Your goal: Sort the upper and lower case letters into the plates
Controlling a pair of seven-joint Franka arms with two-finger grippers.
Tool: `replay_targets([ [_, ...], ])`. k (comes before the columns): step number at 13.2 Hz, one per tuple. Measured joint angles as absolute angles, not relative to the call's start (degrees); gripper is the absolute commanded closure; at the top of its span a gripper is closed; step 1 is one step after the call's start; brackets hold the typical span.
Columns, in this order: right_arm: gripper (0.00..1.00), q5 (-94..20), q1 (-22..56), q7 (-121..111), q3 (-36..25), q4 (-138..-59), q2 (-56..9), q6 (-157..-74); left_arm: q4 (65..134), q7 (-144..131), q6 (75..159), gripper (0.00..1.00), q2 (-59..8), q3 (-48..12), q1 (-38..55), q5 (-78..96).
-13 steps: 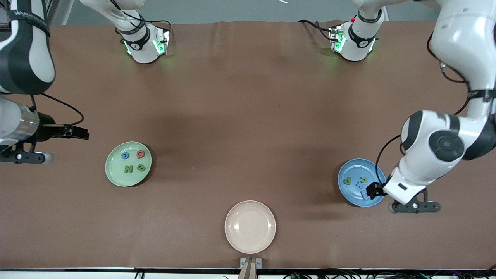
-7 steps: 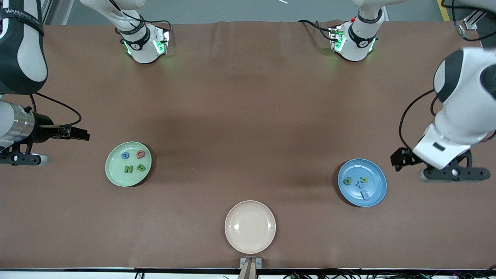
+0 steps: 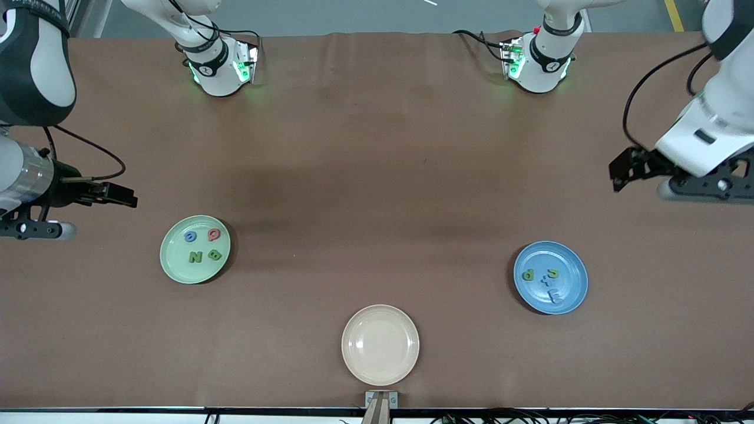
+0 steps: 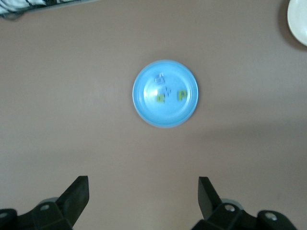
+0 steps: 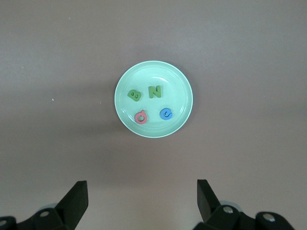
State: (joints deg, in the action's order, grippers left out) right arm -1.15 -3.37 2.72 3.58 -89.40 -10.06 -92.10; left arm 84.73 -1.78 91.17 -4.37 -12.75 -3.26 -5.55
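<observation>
Right gripper (image 3: 121,195): I hover over the counter (image 3: 377,176) by the green plate (image 3: 195,249), fingers released, waiting.
Green plate: four letters.
Beige dish (image 3: 380,344): bare.
Blue plate (image 3: 550,277): four letters.
Left gripper (image 3: 624,169): I've risen off the blue plate, fingers released; sorting looks finished.

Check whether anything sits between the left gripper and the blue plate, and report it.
Nothing visible does. The left gripper hangs open over bare table toward the left arm's end, and only brown cloth shows between it and the blue plate. The cream dish lies off to the side.
</observation>
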Motion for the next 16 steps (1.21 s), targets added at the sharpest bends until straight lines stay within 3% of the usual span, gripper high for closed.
replay_targets([
  [2, 0.00, -1.15, -1.42, 2.08, 1.22, -90.99, -7.95, -92.21, 88.28, 1.84, 89.33, 0.00, -0.13, -6.50, -0.80, -0.97],
  [4, 0.00, -1.15, -0.59, 1.80, -0.04, -91.76, -6.62, -92.21, 92.08, 2.96, 88.71, 0.00, 3.40, -4.67, -0.81, 0.22],
  [11, 0.00, -1.15, -0.49, 1.66, -0.39, -94.43, -2.79, -92.32, 94.34, 2.23, 84.12, 0.00, 8.84, -6.98, -1.02, 0.30],
  [16, 0.00, -1.15, -0.44, 1.65, -0.35, -96.12, 0.16, -92.33, 94.75, -3.00, 83.37, 0.00, 9.00, -7.54, -1.59, 0.30],
])
